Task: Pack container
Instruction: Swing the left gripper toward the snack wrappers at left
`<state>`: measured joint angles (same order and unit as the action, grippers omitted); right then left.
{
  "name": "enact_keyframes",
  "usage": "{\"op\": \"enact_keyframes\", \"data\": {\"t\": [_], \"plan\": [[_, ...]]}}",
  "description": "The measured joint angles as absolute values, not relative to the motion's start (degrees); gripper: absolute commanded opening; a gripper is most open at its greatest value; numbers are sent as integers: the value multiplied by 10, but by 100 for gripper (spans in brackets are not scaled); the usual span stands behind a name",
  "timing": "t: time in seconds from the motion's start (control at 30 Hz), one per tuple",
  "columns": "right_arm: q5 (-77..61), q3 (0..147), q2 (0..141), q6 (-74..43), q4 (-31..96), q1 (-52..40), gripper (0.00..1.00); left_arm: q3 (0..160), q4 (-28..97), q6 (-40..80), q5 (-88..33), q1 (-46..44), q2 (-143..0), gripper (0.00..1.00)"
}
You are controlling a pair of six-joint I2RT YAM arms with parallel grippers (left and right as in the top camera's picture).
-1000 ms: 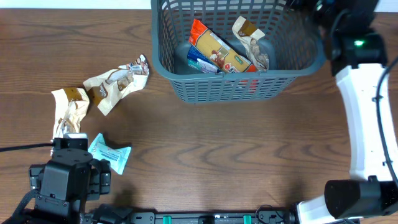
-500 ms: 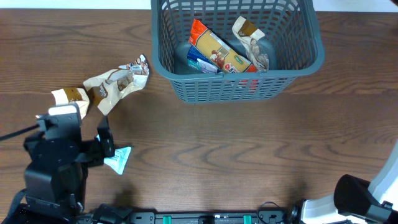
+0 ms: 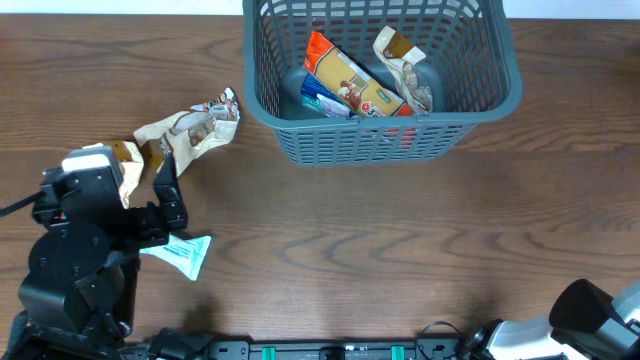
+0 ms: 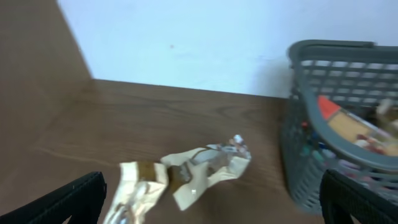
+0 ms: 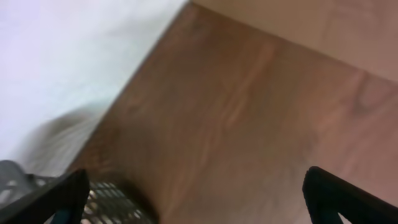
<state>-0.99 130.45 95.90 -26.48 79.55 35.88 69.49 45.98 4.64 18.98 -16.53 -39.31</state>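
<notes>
There's the large dark grey-teal slotted plastic basket [image 3: 385, 140] at the far edge of the brown wooden surface [image 3: 400, 240], colourful packets [image 3: 350, 82] inside. The left pincer [image 4: 214, 202] is spread wide, empty, beside crumpled beige wrappers [image 3: 185, 135] and a pale blue packet [image 3: 182, 254] — the right pincer [image 5: 199, 202] gapes too, holding nothing.

Left arm [image 3: 85, 235] advanced toward the tan packets [image 3: 185, 135]; right arm [image 3: 600, 320] withdrew from the container [image 3: 385, 118].

matt slotted plastic container [image 3: 490, 100], wood-grain table [image 3: 400, 230], crinkled glossy packets [image 3: 185, 135]
</notes>
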Motion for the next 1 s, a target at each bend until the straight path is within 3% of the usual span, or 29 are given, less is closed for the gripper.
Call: {"op": "enact_keyframes", "data": {"t": [0.27, 0.47, 0.77, 1.0], "plan": [[-4, 1305, 959, -265, 810, 362, 99, 695, 407, 8, 145, -166, -402, 98], [-4, 1305, 959, -265, 831, 362, 99, 713, 310, -61, 165, -165, -505, 99], [-4, 1305, 959, -239, 871, 362, 99, 886, 480, -95, 158, -159, -814, 99], [-4, 1305, 959, -233, 874, 362, 99, 1007, 539, -83, 92, -63, -873, 99]]}}
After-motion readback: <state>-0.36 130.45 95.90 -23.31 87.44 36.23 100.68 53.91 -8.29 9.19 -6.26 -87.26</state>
